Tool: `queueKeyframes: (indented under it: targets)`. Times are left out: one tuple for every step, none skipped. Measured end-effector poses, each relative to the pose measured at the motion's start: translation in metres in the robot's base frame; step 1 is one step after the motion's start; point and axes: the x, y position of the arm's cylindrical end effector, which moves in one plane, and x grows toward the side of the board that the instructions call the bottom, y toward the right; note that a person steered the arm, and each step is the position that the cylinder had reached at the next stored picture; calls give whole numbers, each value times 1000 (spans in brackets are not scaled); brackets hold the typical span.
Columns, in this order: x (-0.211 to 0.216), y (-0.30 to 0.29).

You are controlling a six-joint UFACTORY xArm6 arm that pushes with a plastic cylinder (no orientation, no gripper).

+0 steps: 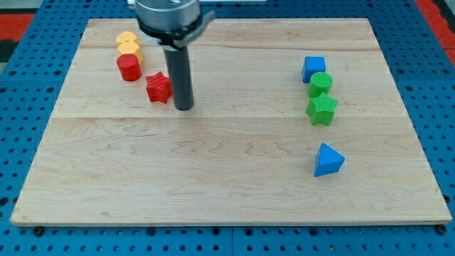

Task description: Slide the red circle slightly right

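The red circle (129,67) stands on the wooden board (213,163) at the view's upper left. A red star (158,87) lies just right of and below it. Two yellow blocks (129,44) sit stacked right above the red circle, touching it. My tip (183,107) rests on the board just right of the red star, close to it, and well right of and below the red circle.
At the view's right stand a blue cube (313,68), a green circle (320,84) and a green star (321,109) in a column. A blue triangle (328,160) lies below them. The board sits on a blue pegboard (28,107).
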Motion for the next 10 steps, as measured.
queueKeyframes:
  targets:
    - [-16,-38]
    - [-24,-73]
    - [-28,-109]
    - [-28,-138]
    - [-35,-189]
    - [-68,-214]
    - [-77,-185]
    - [-89,-171]
    - [-91,-159]
    - [-91,-149]
